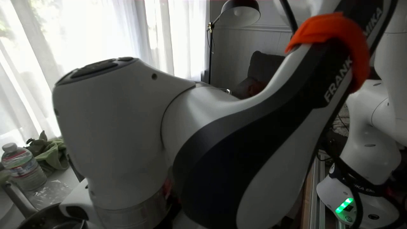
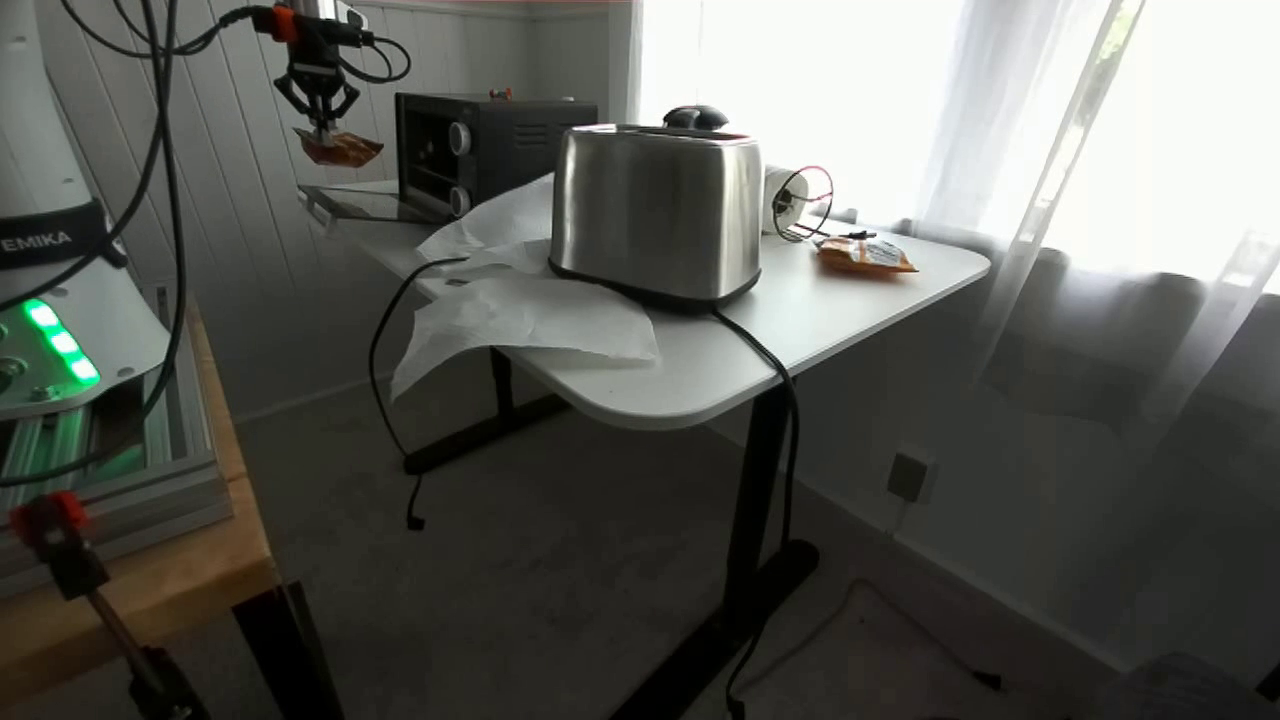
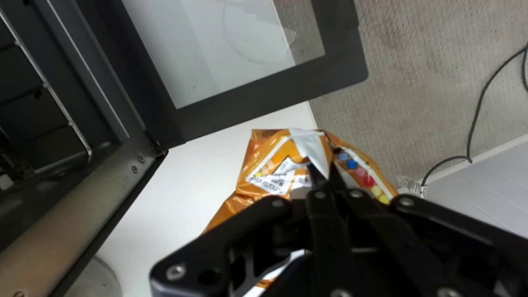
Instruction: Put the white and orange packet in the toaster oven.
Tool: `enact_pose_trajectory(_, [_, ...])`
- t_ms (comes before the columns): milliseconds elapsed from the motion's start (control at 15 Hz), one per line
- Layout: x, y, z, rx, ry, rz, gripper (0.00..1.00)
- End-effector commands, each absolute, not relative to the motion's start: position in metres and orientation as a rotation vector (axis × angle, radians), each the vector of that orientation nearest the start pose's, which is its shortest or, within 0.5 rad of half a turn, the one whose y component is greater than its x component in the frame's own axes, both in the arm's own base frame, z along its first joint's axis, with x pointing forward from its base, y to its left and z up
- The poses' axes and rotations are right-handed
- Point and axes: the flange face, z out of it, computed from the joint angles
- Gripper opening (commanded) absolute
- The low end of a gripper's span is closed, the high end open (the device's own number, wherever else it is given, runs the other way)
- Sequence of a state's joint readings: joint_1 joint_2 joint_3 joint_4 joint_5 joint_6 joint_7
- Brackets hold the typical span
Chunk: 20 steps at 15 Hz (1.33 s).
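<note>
My gripper [image 2: 322, 122] is shut on the white and orange packet [image 2: 342, 150], pinching its middle so it folds around the fingertips. In the wrist view the packet [image 3: 264, 171] shows orange foil, a white label and coloured dots. The black toaster oven [image 2: 535, 140] stands on the table with its glass door [image 2: 365, 203] folded down open. The gripper holds the packet in the air, beside the open door and off to one side of the oven opening. In the wrist view the oven's dark inside with its wire rack [image 3: 53, 99] lies at the left. The gripper is out of frame in an exterior view.
A silver slot toaster [image 2: 655, 215] stands on the white table [image 2: 800, 320], with white paper sheets [image 2: 530, 318] beside it. Another orange and white packet [image 2: 865, 256] lies at the far right. A water bottle [image 1: 24, 168] and a pan [image 1: 52, 219] show at lower left.
</note>
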<state>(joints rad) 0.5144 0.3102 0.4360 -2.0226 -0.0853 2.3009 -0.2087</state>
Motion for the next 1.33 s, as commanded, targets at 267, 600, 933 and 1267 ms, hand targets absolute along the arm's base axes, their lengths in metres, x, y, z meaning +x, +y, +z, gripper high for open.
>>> enact_pose_trajectory(267, [0.311, 0.429, 0.335, -2.658, -1.686, 0.092, 0.02])
enact_pose_trajectory(600, [0.298, 0.400, 0.337, -2.789, -1.474, 0.012, 0.03])
enact_pose_trajectory(933, [0.294, 0.377, 0.336, -2.867, -1.218, -0.125, 0.02])
enact_pose_trajectory(1267, [0.302, 0.381, 0.329, -2.864, -1.222, -0.104, 0.02])
